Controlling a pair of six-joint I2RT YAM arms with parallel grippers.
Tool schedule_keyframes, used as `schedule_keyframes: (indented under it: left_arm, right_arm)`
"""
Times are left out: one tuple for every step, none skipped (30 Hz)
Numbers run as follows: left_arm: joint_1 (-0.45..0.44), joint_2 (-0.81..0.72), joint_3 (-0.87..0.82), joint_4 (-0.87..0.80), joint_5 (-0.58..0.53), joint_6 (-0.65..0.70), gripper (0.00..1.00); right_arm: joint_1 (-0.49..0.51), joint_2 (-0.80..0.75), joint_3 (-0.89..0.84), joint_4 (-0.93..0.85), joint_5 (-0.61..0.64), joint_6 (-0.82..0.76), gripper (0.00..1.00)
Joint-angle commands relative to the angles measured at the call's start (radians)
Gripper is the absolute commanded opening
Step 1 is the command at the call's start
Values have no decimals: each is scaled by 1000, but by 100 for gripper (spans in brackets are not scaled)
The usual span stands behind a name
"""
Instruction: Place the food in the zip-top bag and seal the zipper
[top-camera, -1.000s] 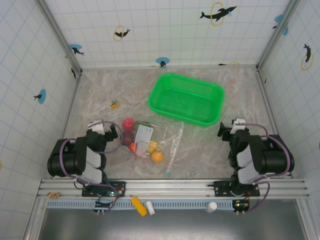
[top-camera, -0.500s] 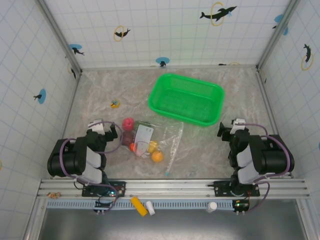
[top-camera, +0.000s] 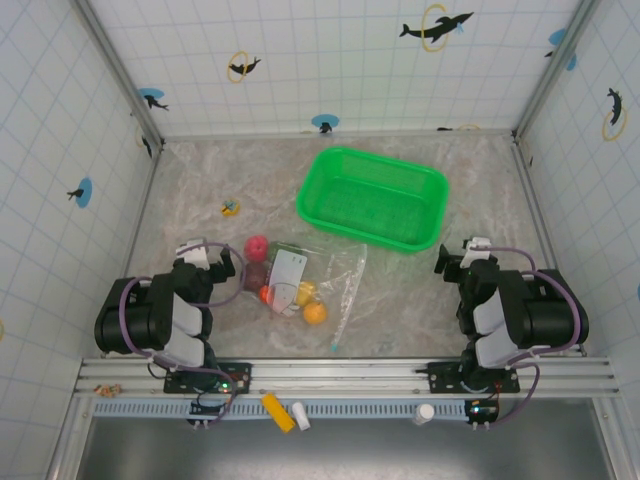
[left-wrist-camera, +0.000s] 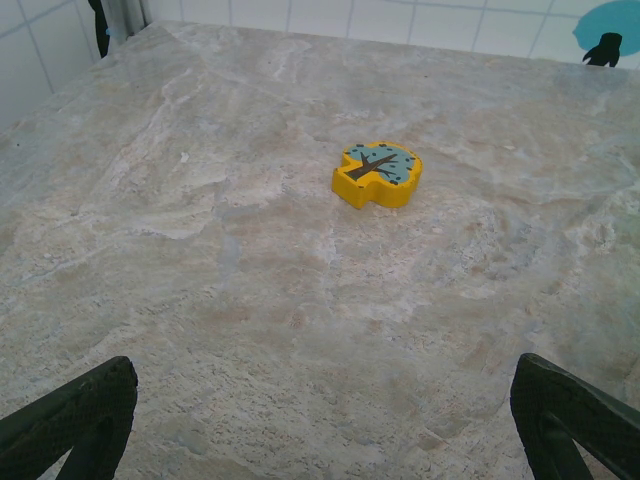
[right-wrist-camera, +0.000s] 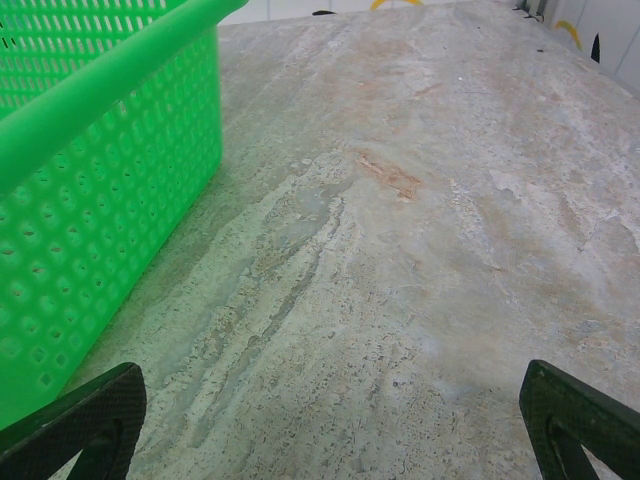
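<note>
Both wide, empty: left gripper (top-camera: 226, 262), right gripper (top-camera: 450, 262). Between them lies the zip-top bag (top-camera: 330, 268), food (top-camera: 314, 313) bunched at its left-gripper end, zipper (top-camera: 345, 300) opposite. I'd approach the pink piece (top-camera: 257, 245) low and pinch mid-body.

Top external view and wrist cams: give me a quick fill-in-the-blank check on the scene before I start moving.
1. The left gripper and the right gripper both stand ____, holding nothing.
2. The zip-top bag lies nearer the ____ gripper.
3. The basket beyond the bag is coloured ____.
4. The trinket in the left wrist view is blue and ____.

Missing words: open; left; green; yellow.
</note>
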Motion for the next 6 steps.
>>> schedule_keyframes:
  left_arm:
    - [-5,-3,-4,0,-6,-5,98]
    - [-5,-1,-2,-2,-7,-4,98]
    - [-6,-1,-2,-4,-7,-2,98]
    - [-5,0,-2,-4,-7,-3,98]
    - [-5,-2,-5,1,-7,-2,98]
    - [-5,-3,-6,2,-7,-2,98]
  right_arm:
    - [-5,-4,-4,7,-3,-5,99]
    - [-5,-4,-4,6,-3,-5,99]
    - [-5,-4,-4,6,-3,-4,99]
    - [-6,-3,-3,6,-4,-5,99]
    - [-6,-4,-4,6,-3,-5,99]
    - [-5,-4,-4,6,-4,-5,99]
